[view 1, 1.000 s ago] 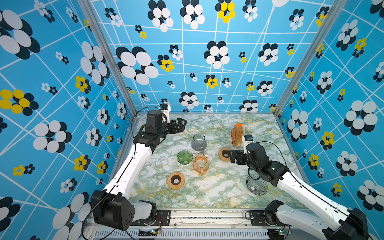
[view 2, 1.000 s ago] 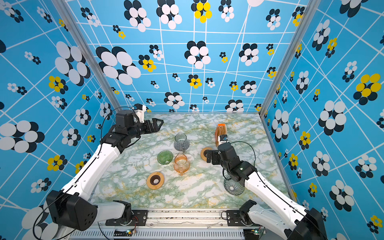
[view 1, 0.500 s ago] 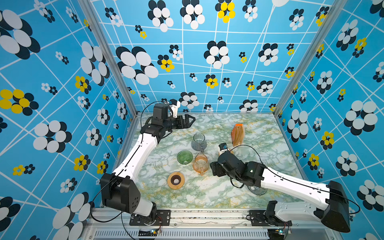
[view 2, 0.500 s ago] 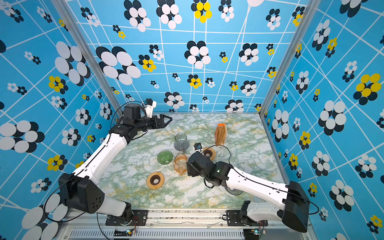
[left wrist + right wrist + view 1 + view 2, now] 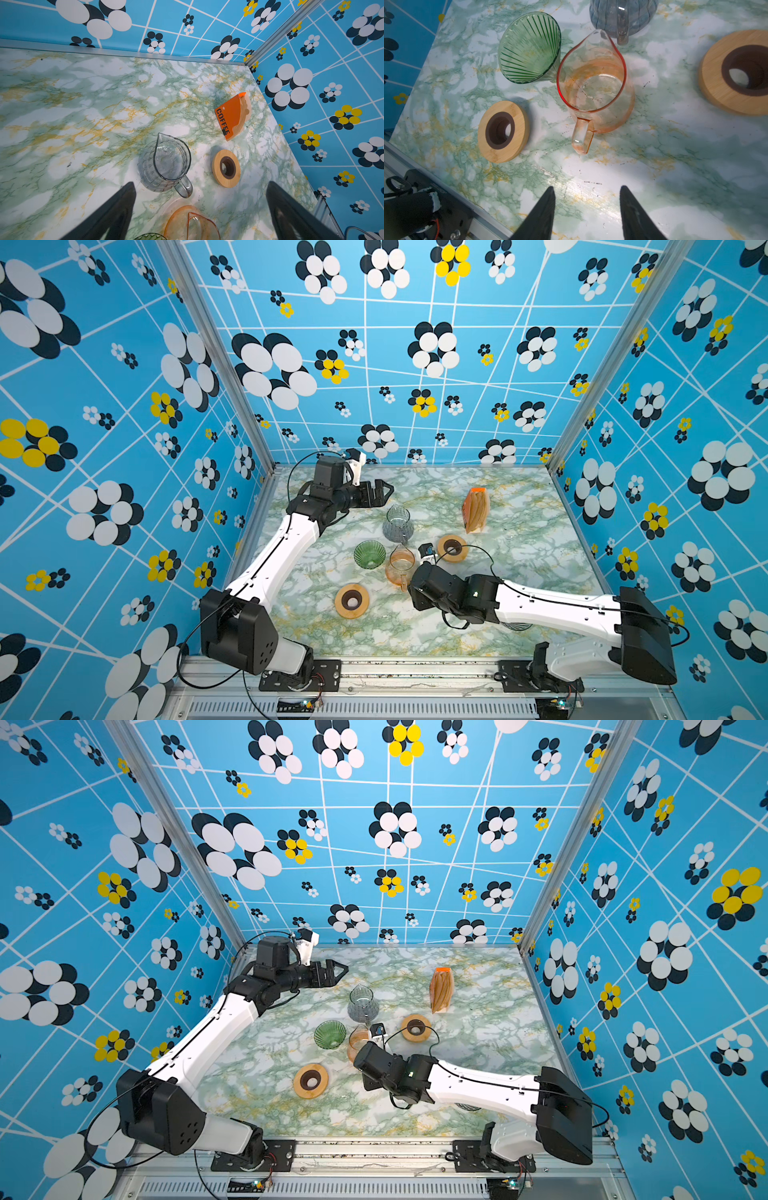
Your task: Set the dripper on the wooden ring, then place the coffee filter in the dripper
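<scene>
Two arms: neither one holds anything.
Left end effector: jaws wide apart, hovering high over the counter left of centre, near the grey pitcher.
Right end effector: jaws partly apart with only bare counter between them, near the middle, aimed at the handle of the orange pitcher.
Coffee filters: stacked in the orange pack standing far right, well apart from both arms.
Green dripper: empty, standing mouth up, just left of the orange pitcher.
Wooden rings: one near and left of centre, one right of the orange pitcher.
Step in hand: judged as the opening stage, since no filter has been drawn yet.
Next move: likely the right jaws closing on the orange pitcher's handle. The dripper already sits mouth up.
</scene>
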You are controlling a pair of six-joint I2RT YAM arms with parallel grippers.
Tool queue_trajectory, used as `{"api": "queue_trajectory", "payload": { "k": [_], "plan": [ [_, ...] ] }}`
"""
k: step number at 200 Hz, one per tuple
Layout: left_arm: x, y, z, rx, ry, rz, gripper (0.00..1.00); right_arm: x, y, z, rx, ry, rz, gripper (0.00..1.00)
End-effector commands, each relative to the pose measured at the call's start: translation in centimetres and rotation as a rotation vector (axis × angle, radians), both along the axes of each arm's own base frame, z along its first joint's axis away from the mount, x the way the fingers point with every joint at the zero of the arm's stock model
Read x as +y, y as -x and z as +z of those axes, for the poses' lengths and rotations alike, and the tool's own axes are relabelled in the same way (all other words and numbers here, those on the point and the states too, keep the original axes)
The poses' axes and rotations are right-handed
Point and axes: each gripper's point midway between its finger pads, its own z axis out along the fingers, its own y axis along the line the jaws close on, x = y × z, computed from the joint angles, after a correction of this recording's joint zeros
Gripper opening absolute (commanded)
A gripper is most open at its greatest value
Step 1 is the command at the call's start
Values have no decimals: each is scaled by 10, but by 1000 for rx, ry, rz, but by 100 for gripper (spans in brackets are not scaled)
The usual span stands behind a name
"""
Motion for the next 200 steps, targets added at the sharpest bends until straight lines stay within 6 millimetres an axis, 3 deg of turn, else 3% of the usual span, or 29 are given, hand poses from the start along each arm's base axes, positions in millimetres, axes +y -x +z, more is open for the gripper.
{"api": "queue_trajectory", "payload": {
  "k": [1, 54, 200],
  "plan": [
    [0, 10, 8, -48, -65, -2, 99, 8, -6, 7, -6, -39, -56, 48],
    [-8, 16, 7, -62, -104, -20, 99, 14, -12, -4, 4, -11, -107, 43],
    [-5, 16, 7, -64, -124, -15, 99, 39, -28, -34, 3, 81, -147, 36]
  ]
}}
